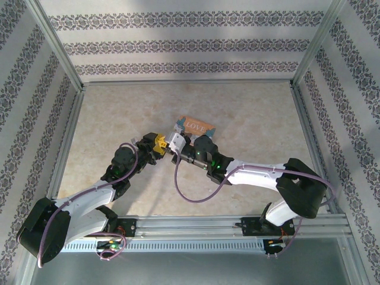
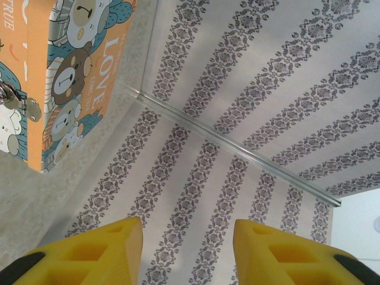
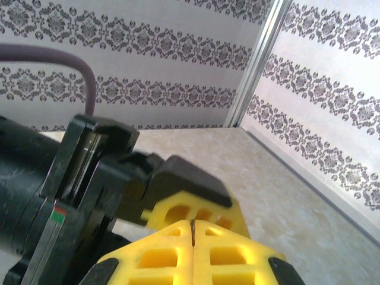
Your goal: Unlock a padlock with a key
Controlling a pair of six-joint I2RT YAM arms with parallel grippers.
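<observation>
Patterned walls enclose the beige worktop (image 1: 119,113), where both arms bend inward and meet just before the box (image 1: 196,125). The left hand (image 2: 187,231) gapes moderately, empty. The right hand (image 3: 193,231) is pinched tight. A silvery clasp (image 2: 15,102) sits on the box; padlock and key are too small to tell.

Arms: two, the left arm (image 1: 83,202) and the right arm (image 1: 255,173).
Grippers: two, the left gripper (image 2: 187,249) and the right gripper (image 3: 193,249).
Yellow fingers (image 2: 89,255): two per gripper, four in all.
Printed box (image 1: 196,126): one, orange-sided with a bear print.
Metal clasp (image 2: 21,105) on the box: one.
Purple cables (image 1: 177,178): two, one along each arm.
Patterned walls (image 1: 190,47): three.
Table (image 1: 119,119): one.
</observation>
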